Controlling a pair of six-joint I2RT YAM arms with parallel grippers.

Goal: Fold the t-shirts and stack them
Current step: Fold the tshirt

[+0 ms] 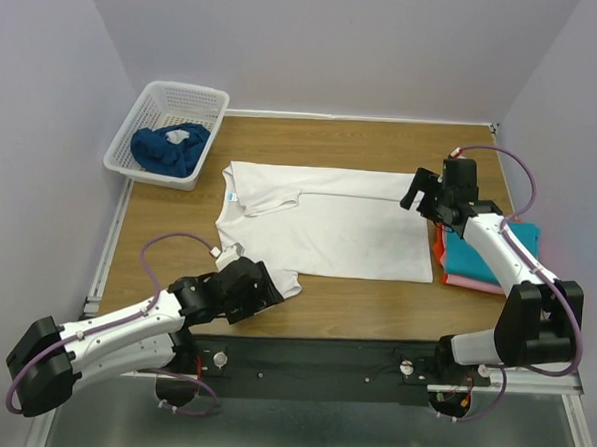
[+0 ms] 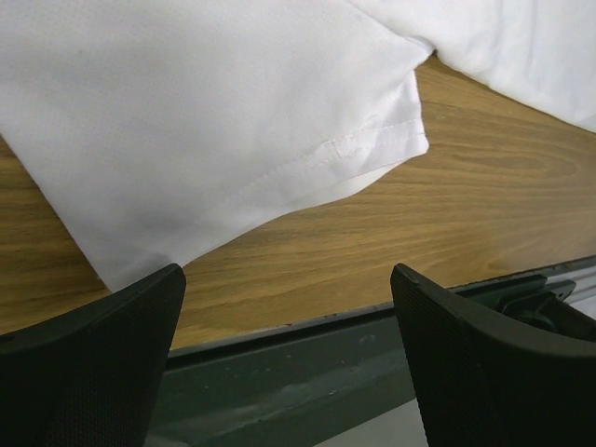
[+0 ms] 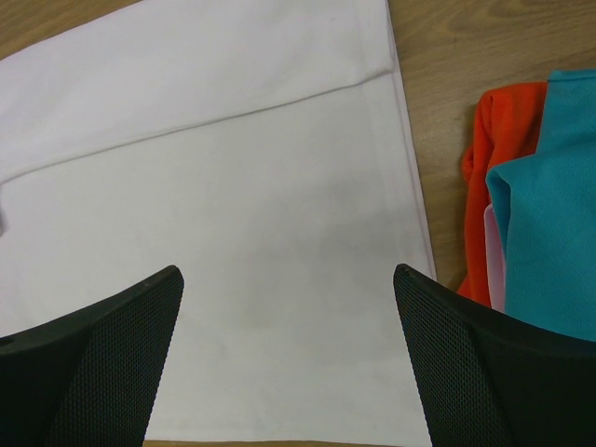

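Observation:
A white t-shirt (image 1: 328, 230) lies spread on the wooden table, its far side folded over along a crease (image 3: 233, 112). My left gripper (image 1: 273, 288) is open and empty just in front of the shirt's near-left sleeve (image 2: 214, 140), over the table's near edge (image 2: 289, 317). My right gripper (image 1: 413, 196) is open and empty above the shirt's far right part (image 3: 289, 326). Folded shirts lie stacked at the right: teal (image 3: 549, 223) on top, pink (image 3: 494, 261) and red-orange (image 3: 498, 140) below; the stack also shows in the top view (image 1: 487, 255).
A white lattice basket (image 1: 149, 111) at the far left holds a crumpled dark blue shirt (image 1: 167, 147). The table's dark metal front rail (image 2: 307, 363) runs under my left gripper. Lilac walls close in the back and sides.

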